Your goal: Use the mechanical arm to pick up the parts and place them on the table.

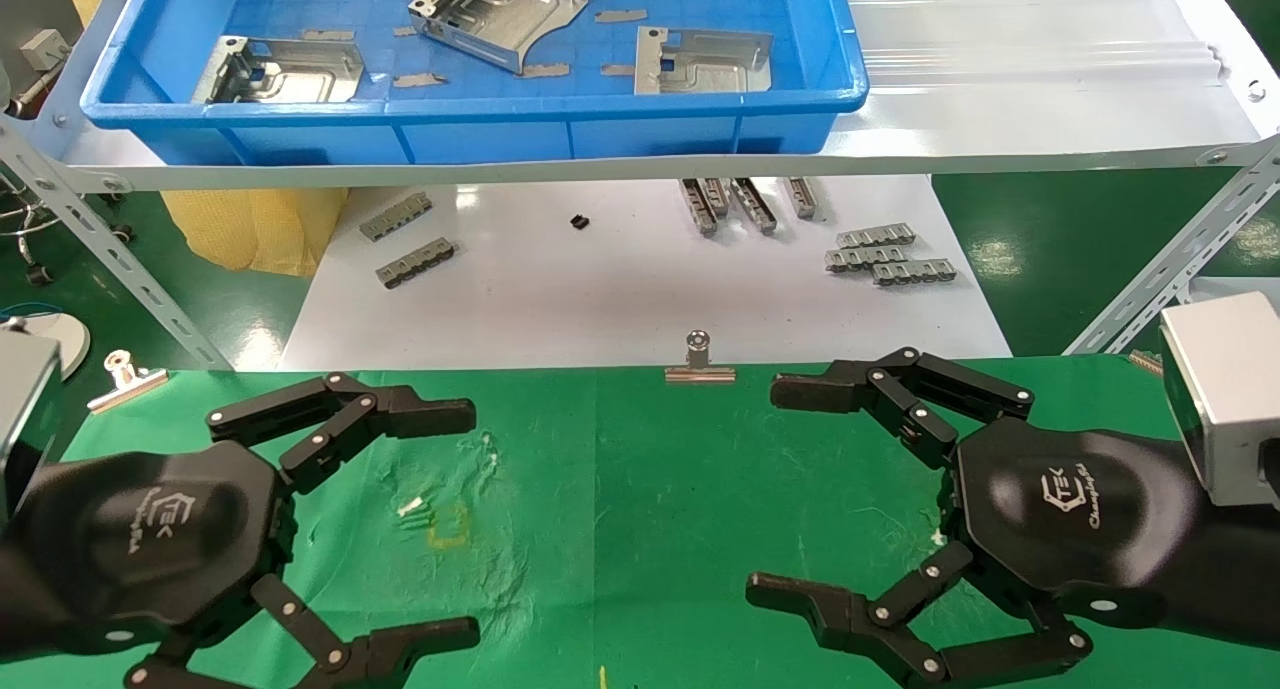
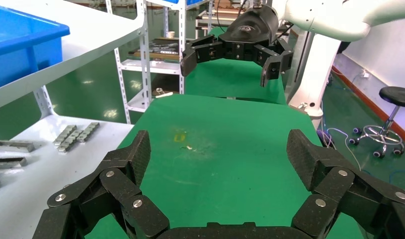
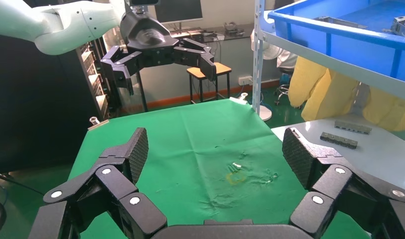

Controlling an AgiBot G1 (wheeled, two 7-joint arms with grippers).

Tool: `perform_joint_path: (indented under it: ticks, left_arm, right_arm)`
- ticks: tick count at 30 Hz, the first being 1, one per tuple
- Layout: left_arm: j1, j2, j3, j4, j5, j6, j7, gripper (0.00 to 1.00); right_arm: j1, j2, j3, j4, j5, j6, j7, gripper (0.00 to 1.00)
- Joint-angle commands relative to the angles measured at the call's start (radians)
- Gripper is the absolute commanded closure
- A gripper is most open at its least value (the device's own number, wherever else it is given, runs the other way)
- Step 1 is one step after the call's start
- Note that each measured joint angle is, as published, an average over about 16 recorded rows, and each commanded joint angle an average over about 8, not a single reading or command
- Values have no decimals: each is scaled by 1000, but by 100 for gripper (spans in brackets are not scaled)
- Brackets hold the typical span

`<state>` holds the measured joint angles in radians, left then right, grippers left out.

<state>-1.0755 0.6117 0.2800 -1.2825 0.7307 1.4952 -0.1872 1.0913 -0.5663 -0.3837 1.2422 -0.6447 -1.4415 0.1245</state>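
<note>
Head view shows the left gripper (image 1: 395,524) and right gripper (image 1: 815,489) hovering wide open and empty over the green table (image 1: 620,489), with three metal parts (image 1: 497,14) lying well beyond them in the blue tray (image 1: 480,129).

The counter (image 1: 640,489) is a broad flat surface under wrinkled bright green cloth. A silver binder clip (image 1: 699,360) sits at the middle of its far edge, and a second clip (image 1: 125,377) lies at the far left corner. Left of centre the cloth carries a faint yellowish mark (image 1: 448,525) with small white flecks (image 1: 410,506) just beside it. More pale flecks (image 1: 489,457) lie a little farther back, where the cloth is creased.
</note>
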Motion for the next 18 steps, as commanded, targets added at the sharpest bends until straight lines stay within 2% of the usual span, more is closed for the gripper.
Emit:
perform_joint_path:
  ticks: [1,5,13,18]
  left_arm:
    - [0,0,0,0,0,0,0,0]
    - [0,0,0,0,0,0,0,0]
    - [0,0,0,0,0,0,0,0]
    - [0,0,0,0,0,0,0,0]
  right_arm:
    - [0,0,0,0,0,0,0,0]
    - [0,0,0,0,0,0,0,0]
    - [0,0,0,0,0,0,0,100]
    - [0,0,0,0,0,0,0,100]
